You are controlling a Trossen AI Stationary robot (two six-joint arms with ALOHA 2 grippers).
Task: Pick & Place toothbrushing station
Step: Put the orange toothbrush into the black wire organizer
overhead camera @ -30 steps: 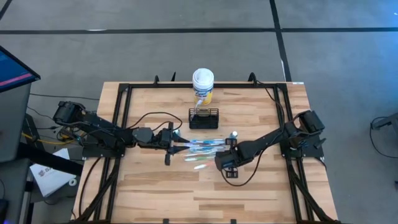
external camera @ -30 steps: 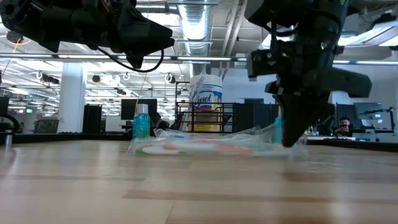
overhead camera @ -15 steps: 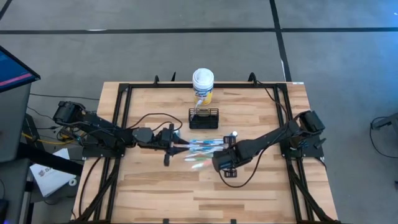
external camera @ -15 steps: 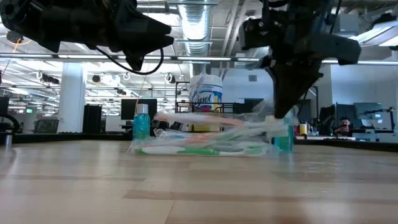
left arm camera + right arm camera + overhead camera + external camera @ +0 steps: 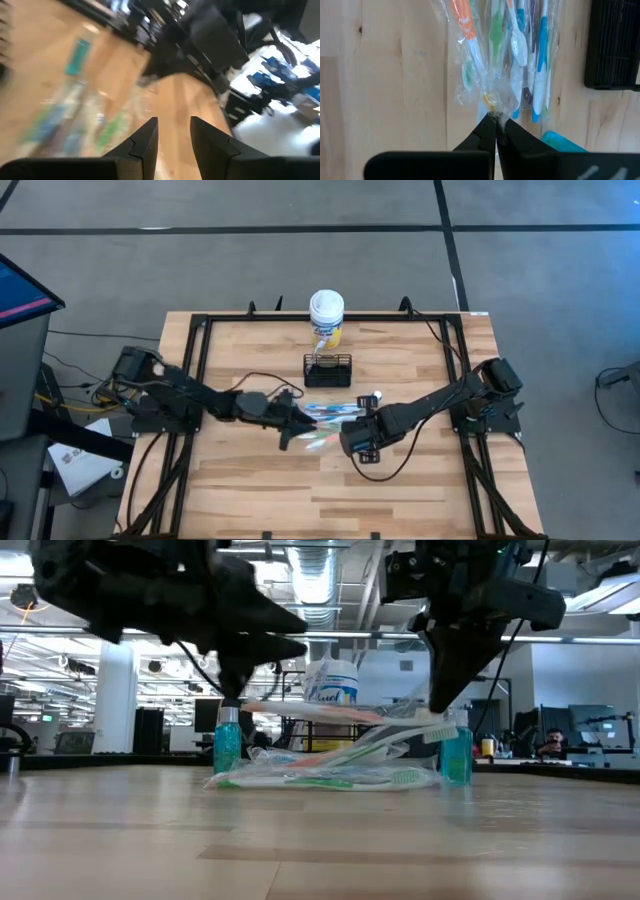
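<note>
left pincer (image 5: 296,423) – at toothbrush bag (image 5: 328,420) | right pincer (image 5: 352,436) – opposite end | caddy (image 5: 328,369) beyond

Pale matt wooden table (image 5: 400,480); glossy clear plastic bag (image 5: 495,95) of plastic toothbrushes (image 5: 517,45); black wire-mesh caddy (image 5: 328,369).

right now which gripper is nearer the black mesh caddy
Left, narrowly. The left gripper sits just in front of the caddy, toward its left side. The right gripper, shut on the toothbrush bag, is farther out in front.
</note>
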